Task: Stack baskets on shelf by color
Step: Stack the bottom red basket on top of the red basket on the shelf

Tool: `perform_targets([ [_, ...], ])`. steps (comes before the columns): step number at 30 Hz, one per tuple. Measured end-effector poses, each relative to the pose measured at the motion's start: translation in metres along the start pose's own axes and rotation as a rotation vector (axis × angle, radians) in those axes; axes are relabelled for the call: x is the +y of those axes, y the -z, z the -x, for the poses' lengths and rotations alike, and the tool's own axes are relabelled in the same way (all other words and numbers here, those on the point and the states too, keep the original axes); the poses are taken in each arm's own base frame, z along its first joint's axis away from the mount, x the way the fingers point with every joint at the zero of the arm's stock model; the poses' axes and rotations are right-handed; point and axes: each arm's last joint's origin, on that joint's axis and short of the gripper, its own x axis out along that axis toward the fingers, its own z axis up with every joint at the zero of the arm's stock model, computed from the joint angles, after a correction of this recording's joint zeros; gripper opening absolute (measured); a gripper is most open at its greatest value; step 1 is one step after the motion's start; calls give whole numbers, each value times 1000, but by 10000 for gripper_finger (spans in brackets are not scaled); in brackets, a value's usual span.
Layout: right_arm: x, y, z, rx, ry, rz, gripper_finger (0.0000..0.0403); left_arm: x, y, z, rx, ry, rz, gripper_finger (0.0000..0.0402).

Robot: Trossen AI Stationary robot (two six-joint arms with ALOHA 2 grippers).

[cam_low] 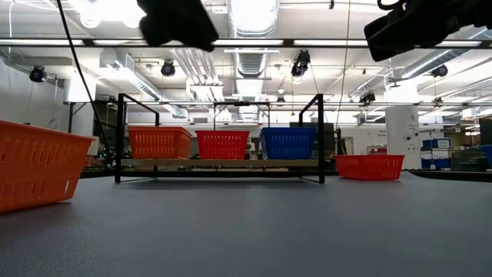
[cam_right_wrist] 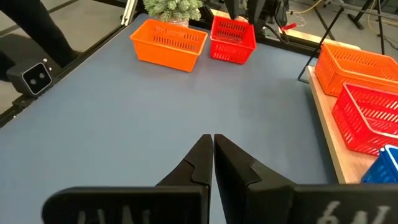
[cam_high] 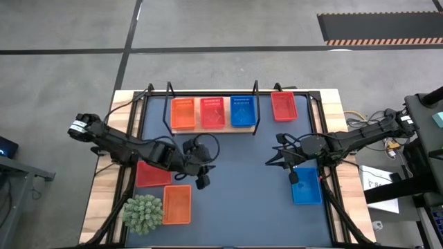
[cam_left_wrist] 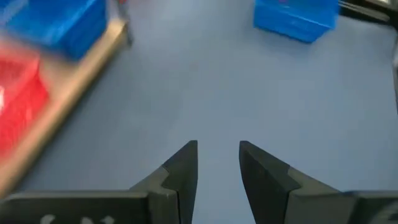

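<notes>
Mat (cam_high: 235,166) fills my table; shelf (cam_high: 213,128) at its far edge holds orange, red, blue baskets (cam_high: 212,113). Others lie loose on mat. Left gripper (cam_left_wrist: 217,163) hovers mid-mat, slightly spread, empty; right gripper (cam_right_wrist: 212,155) pressed together, empty.

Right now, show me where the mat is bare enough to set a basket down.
Bare: the mat centre, between the shelf, left gripper and right gripper, down to its near edge. Crowded: the left side, with red basket, orange basket and plant ball.
</notes>
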Motion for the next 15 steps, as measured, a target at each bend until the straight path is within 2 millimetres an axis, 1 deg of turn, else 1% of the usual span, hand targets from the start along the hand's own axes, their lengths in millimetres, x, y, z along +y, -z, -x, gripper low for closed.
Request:
perform_targets([
  [2,0,0,0,0,0,-1,9,7,9,0,77,-91,199,101],
  [4,0,0,0,0,0,-3,9,18,25,3,197,-254,415,96],
  [5,0,0,0,0,0,-5,9,22,33,1,249,-330,480,92],
  [8,0,0,0,1,0,-6,9,22,55,2,397,-484,551,77],
  [9,0,0,0,1,0,-6,9,21,59,1,427,-506,564,72],
  [11,0,1,0,5,0,-6,9,17,64,-1,453,-521,578,64],
  [15,0,1,0,8,-1,-6,9,17,72,-6,503,-596,606,59],
])
